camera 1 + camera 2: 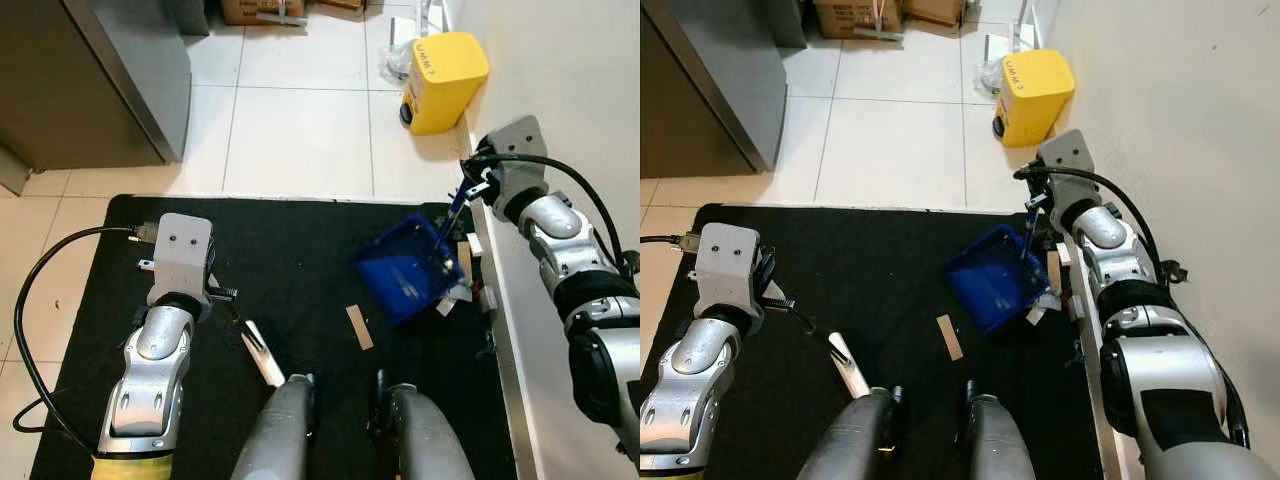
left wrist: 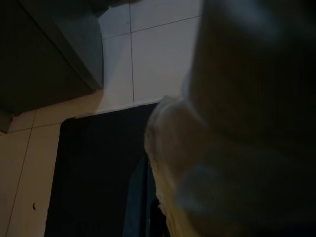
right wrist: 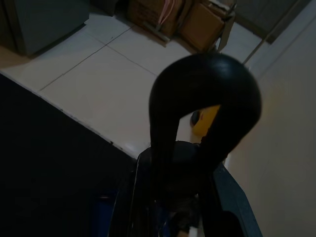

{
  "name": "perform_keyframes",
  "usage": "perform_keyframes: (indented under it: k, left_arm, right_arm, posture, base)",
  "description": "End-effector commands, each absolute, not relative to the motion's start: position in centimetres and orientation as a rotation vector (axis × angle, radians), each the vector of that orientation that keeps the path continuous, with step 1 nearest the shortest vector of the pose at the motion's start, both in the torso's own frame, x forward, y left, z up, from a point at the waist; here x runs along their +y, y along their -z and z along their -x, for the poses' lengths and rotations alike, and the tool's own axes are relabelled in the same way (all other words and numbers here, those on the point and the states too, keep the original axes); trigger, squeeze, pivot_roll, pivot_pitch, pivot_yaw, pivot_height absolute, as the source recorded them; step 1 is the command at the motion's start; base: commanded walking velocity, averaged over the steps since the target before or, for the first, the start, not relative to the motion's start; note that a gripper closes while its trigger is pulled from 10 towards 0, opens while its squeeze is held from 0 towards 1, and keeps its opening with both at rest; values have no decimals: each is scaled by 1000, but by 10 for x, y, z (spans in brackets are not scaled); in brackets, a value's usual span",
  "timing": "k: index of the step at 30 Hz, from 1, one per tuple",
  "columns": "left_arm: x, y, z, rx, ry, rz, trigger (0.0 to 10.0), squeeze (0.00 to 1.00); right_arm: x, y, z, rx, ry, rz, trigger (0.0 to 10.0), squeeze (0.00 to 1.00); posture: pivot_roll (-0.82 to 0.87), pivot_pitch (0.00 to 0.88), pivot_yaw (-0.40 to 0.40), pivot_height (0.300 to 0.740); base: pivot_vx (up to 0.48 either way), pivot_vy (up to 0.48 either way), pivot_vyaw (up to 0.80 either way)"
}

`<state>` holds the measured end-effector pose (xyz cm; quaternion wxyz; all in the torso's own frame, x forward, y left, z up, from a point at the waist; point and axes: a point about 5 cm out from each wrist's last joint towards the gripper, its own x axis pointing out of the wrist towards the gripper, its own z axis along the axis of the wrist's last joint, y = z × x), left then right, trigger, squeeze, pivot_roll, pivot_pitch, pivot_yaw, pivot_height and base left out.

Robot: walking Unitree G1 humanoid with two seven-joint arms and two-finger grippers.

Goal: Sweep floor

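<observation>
A blue dustpan (image 1: 403, 274) stands tilted on the black mat (image 1: 290, 250), close to the right wall. My right gripper (image 1: 463, 198) is shut on its thin upright handle; in the right wrist view the black loop is the end of that handle. My left gripper (image 1: 228, 300) is high over the mat and shut on a pale white brush (image 1: 263, 353), which shows as a blurred pale shape (image 2: 197, 163) in the left wrist view. A flat wood scrap (image 1: 359, 327) lies on the mat between brush and dustpan. More scraps (image 1: 465, 262) lie to the right of the dustpan by the wall.
A yellow bin (image 1: 441, 79) stands against the right wall on the white tiles. A grey cabinet (image 1: 100, 80) fills the far left, cardboard boxes (image 1: 262, 10) at the back. My own legs (image 1: 290, 430) are at the bottom. A white baseboard (image 1: 503, 335) edges the mat.
</observation>
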<state>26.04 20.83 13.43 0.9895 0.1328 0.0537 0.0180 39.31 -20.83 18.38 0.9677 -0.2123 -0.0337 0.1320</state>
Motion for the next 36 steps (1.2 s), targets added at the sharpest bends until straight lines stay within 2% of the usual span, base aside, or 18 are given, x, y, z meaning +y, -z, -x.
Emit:
perform_keyframes:
  k: [1, 11, 18, 27, 36]
  left_arm:
    - [208, -132, -259, 111, -37, -276, 10000, 0]
    - [207, -130, -259, 111, -38, -271, 10000, 0]
    - [210, -133, -264, 99, -59, -278, 10000, 0]
    - [222, -138, -277, 63, -80, -302, 10000, 0]
    - [224, -121, -291, 86, -16, -300, 10000, 0]
  right_arm:
    - [-211, -186, -393, -69, -263, 455, 10000, 0]
    - [-219, -173, -390, 16, -260, 489, 10000, 0]
    - [-234, -168, -387, 73, -222, 508, 10000, 0]
    - [-242, -148, -381, 154, -138, 376, 10000, 0]
    - [-239, -128, -374, 249, -140, 346, 10000, 0]
  posture:
    - [166, 240, -26, 740]
    - [154, 233, -37, 740]
    - [142, 235, -38, 740]
    - [130, 248, -40, 740]
    - [102, 252, -52, 740]
  base:
    - [0, 0, 0]
    - [0, 0, 0]
    - [0, 0, 0]
    - [0, 0, 0]
    - [0, 0, 0]
